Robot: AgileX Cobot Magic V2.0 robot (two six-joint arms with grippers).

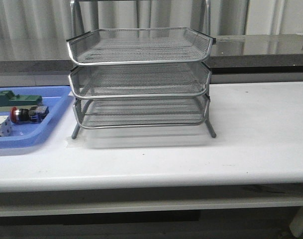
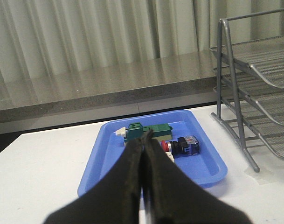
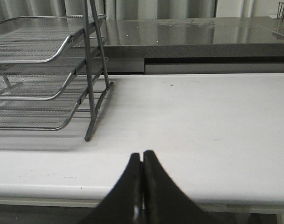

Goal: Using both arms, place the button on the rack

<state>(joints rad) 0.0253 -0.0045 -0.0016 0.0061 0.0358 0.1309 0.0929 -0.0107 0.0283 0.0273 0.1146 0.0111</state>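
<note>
Three-tier silver wire-mesh rack (image 1: 140,79) on thin metal legs: stands mid-counter on the white counter (image 1: 251,134), trays open toward the front edge, all three tiers holding nothing visible.

Flat blue plastic tray (image 1: 51,119): at 9 o'clock from the rack, just beside its left legs, cut off by the front view's left border.

Small push button with red mushroom head, black barrel and blue rear block (image 1: 28,113): lies on its side inside the blue tray, head pointing to 9 o'clock.

Green block (image 1: 16,98): in the tray at 12 o'clock from the button.

White cube with dots (image 1: 1,125): in the tray at 7 o'clock from the button.

Left black end effector (image 2: 145,140): fingers pressed together, gripping nothing, above the tray's near rim.

Right black end effector (image 3: 142,158): fingers closed, empty, over the counter's front edge.

Open room: broad bare counter at 3 o'clock from the rack; a clear strip between the rack and the front edge.
</note>
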